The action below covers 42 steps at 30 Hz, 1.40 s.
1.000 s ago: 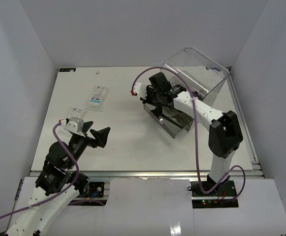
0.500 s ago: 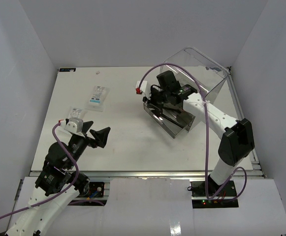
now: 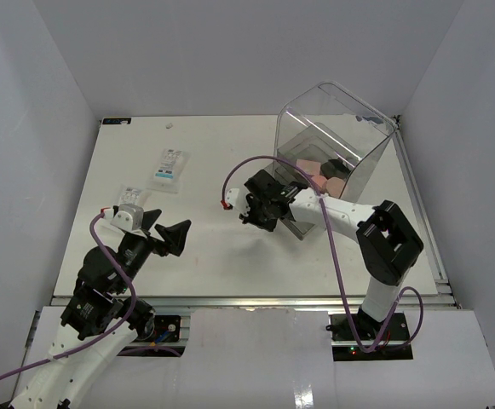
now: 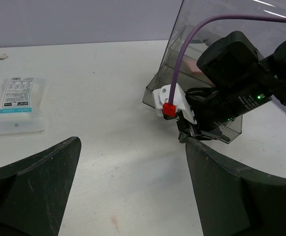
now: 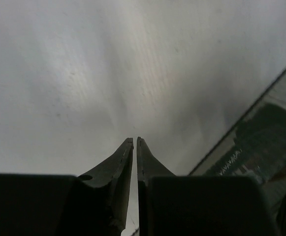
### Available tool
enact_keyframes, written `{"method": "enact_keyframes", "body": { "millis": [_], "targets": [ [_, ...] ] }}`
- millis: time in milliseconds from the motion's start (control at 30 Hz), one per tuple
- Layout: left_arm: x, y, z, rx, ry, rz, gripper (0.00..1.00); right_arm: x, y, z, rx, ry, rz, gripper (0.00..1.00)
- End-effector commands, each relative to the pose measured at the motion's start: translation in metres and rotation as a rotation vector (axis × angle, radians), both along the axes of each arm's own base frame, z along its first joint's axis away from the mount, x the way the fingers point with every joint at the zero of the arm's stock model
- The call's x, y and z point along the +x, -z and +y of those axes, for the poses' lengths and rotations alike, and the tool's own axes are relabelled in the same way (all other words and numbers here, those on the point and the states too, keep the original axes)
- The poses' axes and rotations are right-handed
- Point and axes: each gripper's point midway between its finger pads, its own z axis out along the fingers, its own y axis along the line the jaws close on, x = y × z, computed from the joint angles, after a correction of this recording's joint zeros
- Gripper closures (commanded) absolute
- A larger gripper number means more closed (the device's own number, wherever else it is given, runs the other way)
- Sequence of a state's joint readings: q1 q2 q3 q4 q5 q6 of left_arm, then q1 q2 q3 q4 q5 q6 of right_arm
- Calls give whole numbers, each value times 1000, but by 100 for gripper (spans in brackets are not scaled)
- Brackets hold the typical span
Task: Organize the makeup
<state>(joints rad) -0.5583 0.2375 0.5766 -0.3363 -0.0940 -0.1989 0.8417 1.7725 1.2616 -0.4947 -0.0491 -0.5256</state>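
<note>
The right gripper (image 3: 258,207) sits low near the middle of the table (image 3: 213,264), just off the front of the tinted drawer (image 4: 155,94). Its jaws are pinched together on nothing, and its wrist view shows bare tabletop past the tips and the drawer's edge on the right. The left gripper (image 3: 164,227) hovers toward the near-left corner, jaws spread wide and empty.

Pink sponge blocks (image 3: 308,164) lie inside the clear box (image 3: 349,119) at the far-right corner. Two flat packets are out on the left half of the table: one (image 3: 169,166) toward the far edge, the other (image 3: 129,194) just beyond the left gripper.

To my eye the packets come next, and the left arm is best placed. They are thin, glossy film lying flush on a smooth white top, so a straight-down pinch could skate off. Coming in low at a short edge and tipping one finger under it looks safer.

The box is hard, see-through plastic with rounded corners. Its drawer is darker and straight-walled, and the sponges look soft and matte.
</note>
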Motion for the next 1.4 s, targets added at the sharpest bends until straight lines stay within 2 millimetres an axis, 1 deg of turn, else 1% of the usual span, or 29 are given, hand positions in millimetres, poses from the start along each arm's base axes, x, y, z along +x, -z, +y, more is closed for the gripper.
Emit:
{"method": "enact_keyframes", "body": {
  "millis": [0, 67, 133, 200, 367, 433, 500, 600, 700, 767, 800, 867, 933, 967, 1033, 1067, 1133, 1167, 1200, 1233, 1300, 1367],
  "targets": [
    [-1, -2, 2, -2, -3, -17, 2, 50, -19, -29, -93, 230, -261, 85],
    [-1, -2, 1, 1, 0, -18, 2, 62, -19, -46, -153, 283, -340, 83],
    [-2, -3, 1, 0, 1, -20, 2, 74, -25, -61, -207, 333, -421, 83],
    [-2, -4, 1, -2, 3, -23, 2, 84, -33, -69, -219, 365, -463, 82],
    [-1, -3, 0, 1, 8, -23, 2, 104, -51, -83, -203, 429, -492, 80],
    [-2, -2, -2, 2, 16, -22, 2, 111, -53, -92, -210, 451, -495, 79],
    [-2, -2, -4, 3, 28, -21, 2, 117, -55, -96, -208, 463, -496, 78],
    [-2, 1, -12, 1, 65, -14, 2, 126, -59, -106, -208, 492, -499, 76],
    [1, 3, -20, -19, 91, 7, 2, 130, -61, -113, -206, 508, -499, 75],
    [-2, 6, -42, -65, 197, 50, 2, 131, -63, -116, -201, 507, -498, 74],
    [0, 9, -50, -90, 220, 76, 2, 130, -64, -115, -191, 499, -493, 74],
    [0, 16, -66, -142, 281, 135, 2, 122, -65, -107, -147, 458, -459, 74],
    [7, 24, -80, -185, 318, 185, 2, 105, -67, -92, -63, 384, -372, 73],
    [9, 28, -87, -214, 341, 215, 2, 95, -72, -85, -16, 355, -340, 73],
    [13, 34, -104, -283, 397, 287, 3, 78, -92, -76, 80, 317, -305, 72],
    [21, 38, -114, -306, 414, 306, 3, 70, -97, -74, 110, 299, -283, 72],
    [28, 51, -129, -354, 447, 366, 4, 46, -119, -60, 232, 193, -226, 70],
    [32, 57, -136, -376, 460, 395, 5, 34, -135, -57, 292, 144, -215, 68],
    [36, 61, -144, -394, 470, 420, 6, 23, -155, -59, 349, 100, -227, 66],
    [40, 65, -151, -401, 475, 436, 6, 15, -168, -60, 394, 68, -235, 64],
    [56, 68, -170, -419, 479, 441, 7, 9, -194, -77, 492, 52, -254, 62],
    [70, 74, -189, -434, 484, 464, 9, -2, -216, -84, 595, 13, -245, 62]
  ]
}}
